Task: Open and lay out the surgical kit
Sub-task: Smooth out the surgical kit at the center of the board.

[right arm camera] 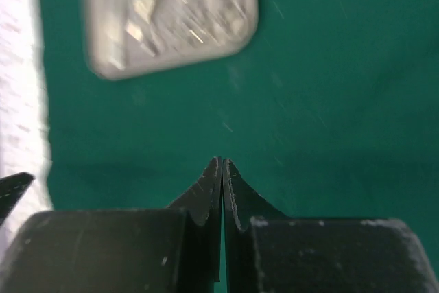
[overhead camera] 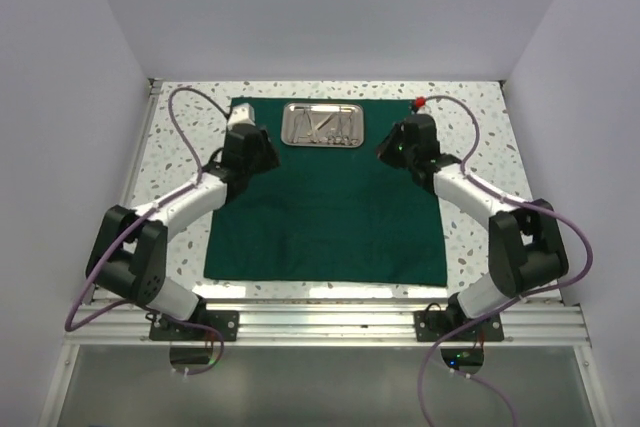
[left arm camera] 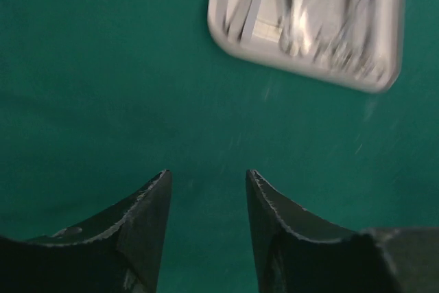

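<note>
I am holding both arms stretched over the dark green cloth drape (overhead camera: 330, 217), left claw (left arm camera: 207, 176) released, right claw (right arm camera: 222, 161) clenched empty.

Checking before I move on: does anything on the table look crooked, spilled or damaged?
Nothing stands out. The green cloth lies spread flat, and the steel tray sits square at its far edge with the instruments inside it.
</note>
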Robot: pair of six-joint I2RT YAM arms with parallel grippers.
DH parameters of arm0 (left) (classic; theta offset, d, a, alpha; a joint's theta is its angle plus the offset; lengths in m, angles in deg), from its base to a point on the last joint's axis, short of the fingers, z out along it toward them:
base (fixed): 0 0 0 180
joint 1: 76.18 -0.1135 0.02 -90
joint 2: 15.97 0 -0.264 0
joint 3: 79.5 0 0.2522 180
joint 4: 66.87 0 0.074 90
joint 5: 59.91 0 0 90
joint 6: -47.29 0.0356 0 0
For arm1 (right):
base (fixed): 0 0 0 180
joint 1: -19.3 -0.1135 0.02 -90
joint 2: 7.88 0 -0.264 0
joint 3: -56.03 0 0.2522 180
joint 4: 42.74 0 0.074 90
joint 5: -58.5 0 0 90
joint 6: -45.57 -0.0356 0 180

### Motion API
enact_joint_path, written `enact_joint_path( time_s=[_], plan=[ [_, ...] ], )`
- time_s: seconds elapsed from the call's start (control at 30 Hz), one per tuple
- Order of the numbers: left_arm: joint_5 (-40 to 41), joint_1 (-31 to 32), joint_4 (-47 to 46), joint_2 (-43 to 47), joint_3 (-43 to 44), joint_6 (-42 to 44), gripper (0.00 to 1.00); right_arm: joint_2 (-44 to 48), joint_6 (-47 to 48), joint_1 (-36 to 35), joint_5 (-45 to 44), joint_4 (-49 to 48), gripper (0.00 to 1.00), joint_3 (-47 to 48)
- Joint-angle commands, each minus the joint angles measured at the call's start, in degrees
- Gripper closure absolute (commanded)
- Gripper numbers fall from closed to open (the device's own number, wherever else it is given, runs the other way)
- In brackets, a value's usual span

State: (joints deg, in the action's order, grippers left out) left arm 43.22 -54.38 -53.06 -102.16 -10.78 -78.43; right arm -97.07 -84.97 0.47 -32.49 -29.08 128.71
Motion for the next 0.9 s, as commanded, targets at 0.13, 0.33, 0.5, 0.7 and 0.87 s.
enact_joint_path(
  time_s=[0.13, 0.33, 0.5, 0.7, 0.87],
  plan=[
    [1.11, 12.62, -5.77, -0.29, -10.65, -4.09, 0.57, 3.14, -3.06, -5.59, 2.49, -5.71, 1.00, -15.31],
    [5.42, 21.70, -3.66, -0.38, -13.21, -6.02, 0.57, 7.36, -3.85, -8.94, 2.49, -5.44, 1.00, -25.23],
    [5.25, 24.25, -2.26, -0.99, -17.06, -7.60, 0.58, 11.57, -3.76, -9.03, 1.61, -1.76, 1.00, -29.73],
    [1.56, 26.18, -0.76, 1.90, -25.06, -12.17, 0.58, 21.23, -5.08, -9.12, -1.64, 8.18, 1.00, -32.81],
    [0.32, 31.19, 2.03, 5.42, -28.59, -15.86, 0.57, 31.07, -7.98, -9.12, -4.89, 18.72, 1.00, -35.97]
  ],
)
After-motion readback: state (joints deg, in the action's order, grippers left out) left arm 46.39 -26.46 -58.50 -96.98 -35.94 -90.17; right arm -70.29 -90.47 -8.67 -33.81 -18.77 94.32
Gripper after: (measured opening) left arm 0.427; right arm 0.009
